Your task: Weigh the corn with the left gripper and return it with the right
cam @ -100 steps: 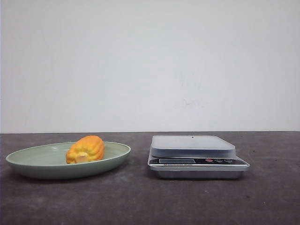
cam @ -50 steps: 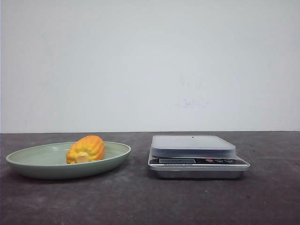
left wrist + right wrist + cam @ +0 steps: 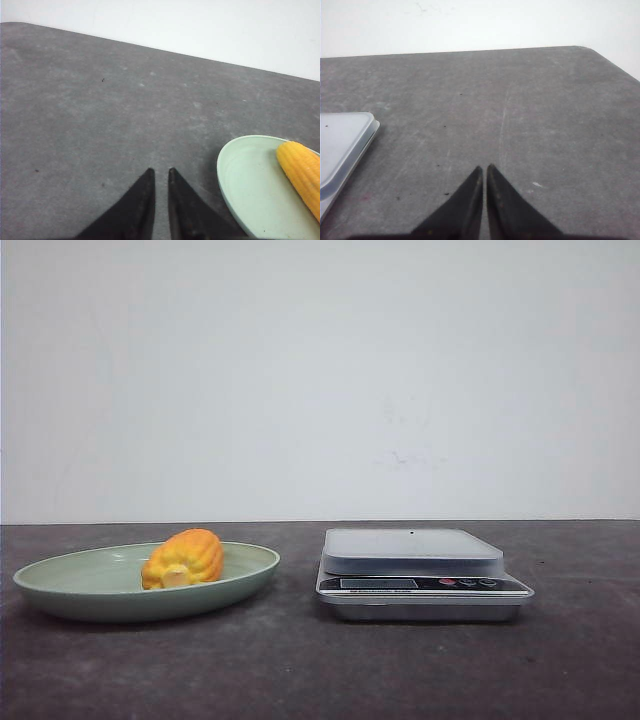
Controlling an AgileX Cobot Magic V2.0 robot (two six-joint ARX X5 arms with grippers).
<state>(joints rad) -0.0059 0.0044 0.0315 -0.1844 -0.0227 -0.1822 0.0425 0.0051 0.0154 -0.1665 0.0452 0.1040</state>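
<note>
Nothing has moved between the earlier front frames and this one: corn [image 3: 183, 558], plate and scale sit in the same places.

Corn lies on its side in the green plate [image 3: 70, 585], toward the plate's right half, cut end facing the camera. Scale [image 3: 422, 572] stands just right of the plate on the counter [image 3: 300, 670], platform bare; its display is too small to read.

Left gripper [image 3: 160, 176]: fingertips nearly together, a narrow slit between them, holding nothing, hovering over bare counter beside the plate rim. Right gripper [image 3: 484, 171]: fingertips almost touching, holding nothing, over the counter beside the scale's edge.

Stage: corn on plate with the scale bare fits either a weighing yet to come or a corn already returned; these frames do not settle which.

Risks, as judgement: the corn is rounded and tapered, so any pinch off its middle could let it roll or squirt out. The plate is shallow and light-looking; a finger catching its rim could tip or slide it toward the scale.
</note>
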